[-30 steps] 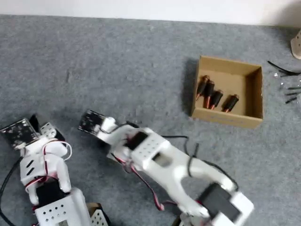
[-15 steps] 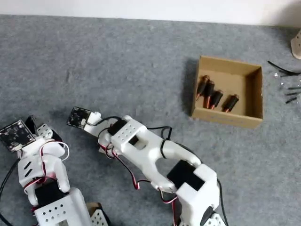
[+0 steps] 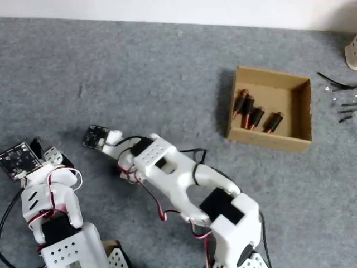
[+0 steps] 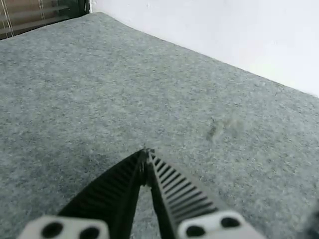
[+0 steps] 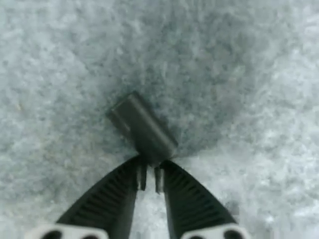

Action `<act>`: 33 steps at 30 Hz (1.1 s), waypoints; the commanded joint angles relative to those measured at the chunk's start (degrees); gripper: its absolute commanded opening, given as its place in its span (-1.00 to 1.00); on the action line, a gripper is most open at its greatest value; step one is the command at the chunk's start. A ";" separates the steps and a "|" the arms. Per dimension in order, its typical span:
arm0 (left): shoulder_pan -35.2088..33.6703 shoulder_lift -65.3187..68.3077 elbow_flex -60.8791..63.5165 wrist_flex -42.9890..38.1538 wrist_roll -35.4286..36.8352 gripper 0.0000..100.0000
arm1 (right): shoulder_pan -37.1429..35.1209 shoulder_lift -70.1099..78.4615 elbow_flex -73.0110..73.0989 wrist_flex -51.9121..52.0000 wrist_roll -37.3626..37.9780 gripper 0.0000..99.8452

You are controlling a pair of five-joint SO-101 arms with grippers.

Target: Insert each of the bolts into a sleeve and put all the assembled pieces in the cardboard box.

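A dark sleeve (image 5: 142,127) lies just beyond the tips of my right gripper (image 5: 149,174), which is shut with nothing in it just above the grey carpet. In the high view that arm (image 3: 167,173) reaches to the left, near the table's front, and its wrist hides the fingers. My left gripper (image 4: 146,159) is shut with nothing in it, well above bare carpet; its arm (image 3: 50,190) sits at the front left. The cardboard box (image 3: 273,75) stands at the right and holds several assembled pieces (image 3: 256,114) side by side.
Thin black parts (image 3: 341,106) lie on the carpet right of the box, near the table's edge. A pale object (image 3: 351,53) shows at the far right edge. Open grey carpet (image 3: 156,78) stretches between the arms and the box.
The right arm swung left and drew in toward the table's front, then shifted slightly back to the right. The left arm barely moved. The box and its pieces stayed put.
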 commanded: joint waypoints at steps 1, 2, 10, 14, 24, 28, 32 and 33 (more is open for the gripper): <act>1.63 0.48 -0.22 0.18 0.44 -0.99 | 5.49 -14.02 6.02 -0.31 -1.58 -0.99; 1.71 0.48 -0.22 0.18 0.44 -0.99 | 6.90 -17.80 9.45 -1.89 -1.85 -0.99; 4.09 0.48 0.40 -0.62 0.35 -0.99 | 17.63 -37.49 32.92 -11.74 -2.20 -0.99; 4.09 0.48 0.40 -1.05 0.35 -0.99 | 20.00 -41.80 38.81 -12.00 -2.20 -0.99; 1.80 0.48 0.31 -1.05 0.35 -0.99 | 6.46 -38.37 33.54 -11.03 -1.93 -0.53; 1.63 0.48 0.31 -1.05 0.35 -0.99 | 2.51 -27.47 21.14 -6.37 -1.67 -0.46; 1.63 0.48 0.31 -1.14 0.35 -0.99 | -4.09 -13.85 8.04 -5.23 -1.58 -0.46; 1.63 0.48 0.31 -1.14 0.35 -0.99 | -5.67 -10.24 4.53 -5.05 -1.58 -0.46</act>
